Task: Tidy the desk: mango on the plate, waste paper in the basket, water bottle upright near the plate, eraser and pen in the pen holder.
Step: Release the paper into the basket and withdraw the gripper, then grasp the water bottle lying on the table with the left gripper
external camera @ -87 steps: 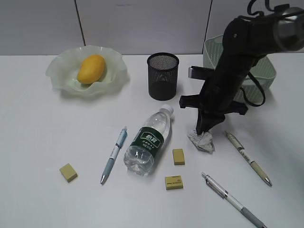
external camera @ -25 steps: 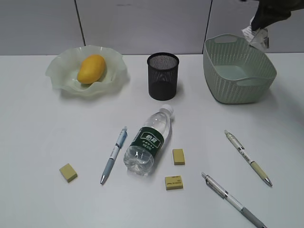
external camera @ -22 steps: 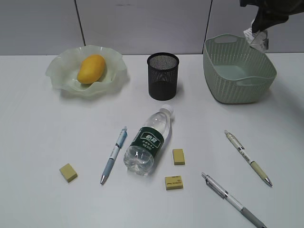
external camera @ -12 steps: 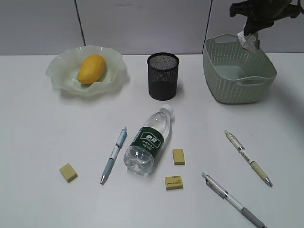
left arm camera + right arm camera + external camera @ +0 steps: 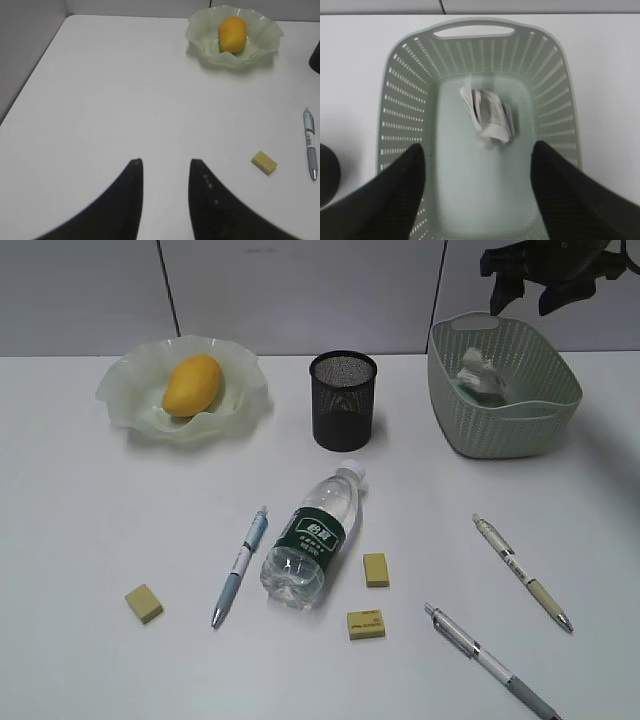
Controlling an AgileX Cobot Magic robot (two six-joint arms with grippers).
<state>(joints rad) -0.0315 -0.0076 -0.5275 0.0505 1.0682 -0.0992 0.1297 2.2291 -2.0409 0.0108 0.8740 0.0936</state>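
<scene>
Over basket (image 5: 395,95): right hand (image 5: 477,172) hanging released, paper (image 5: 490,117) lying inside. Next likely bottle (image 5: 312,538): smooth, rolling, probably light; gripping mid-body. Left hand (image 5: 165,167) part-open, empty.

The waste paper (image 5: 489,120) is motion-blurred; pen holder (image 5: 327,175) cut off.

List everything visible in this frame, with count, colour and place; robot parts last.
mango: one, yellow-orange, on the plate
plate: one, translucent pale green, back left
pen holder: one, black mesh, back centre
basket: one, sage green, back right
waste paper: one, white-grey, inside the basket
water bottle: one, clear with green label, lying centre
erasers: three, yellow, front
pens: three, one left of the bottle, two front right
desk: white
left tool: black, apart, over bare desk
right tool: black, open above the basket
</scene>
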